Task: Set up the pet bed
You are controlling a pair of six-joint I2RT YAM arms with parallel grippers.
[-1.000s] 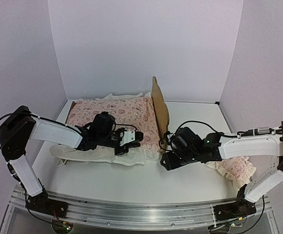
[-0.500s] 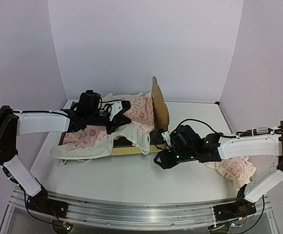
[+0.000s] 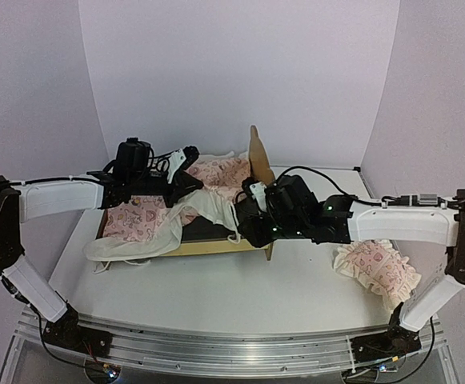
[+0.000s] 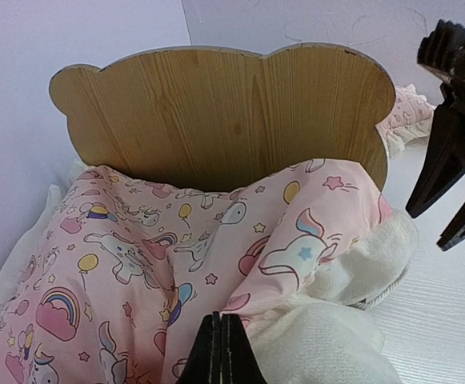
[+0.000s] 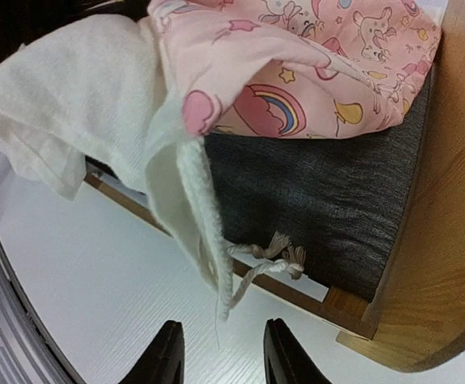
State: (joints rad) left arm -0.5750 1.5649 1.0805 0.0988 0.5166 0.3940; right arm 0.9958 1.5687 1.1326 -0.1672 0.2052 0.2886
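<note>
Black fingers of the left gripper are pressed together with no gap, and they pinch a fold of the pink quilt and hold it raised above the pet bed. From this fold the white lining of the quilt hangs down over the near rail of the bed. The right gripper has its fingers apart with only the white table between them; it holds nothing and hovers just beside the near corner of the bed, by the headboard. The bed stands on the left part of the table, nearer the back wall, with the bear-ear headboard upright at its right end. The quilt covers most of the dark grey base; only the part near the headboard shows. A thin cord with a frayed end lies on the rail there, and I cannot tell what it is fixed to. The ruffled pillow lies on the table well apart from the bed, under the right arm.
</note>
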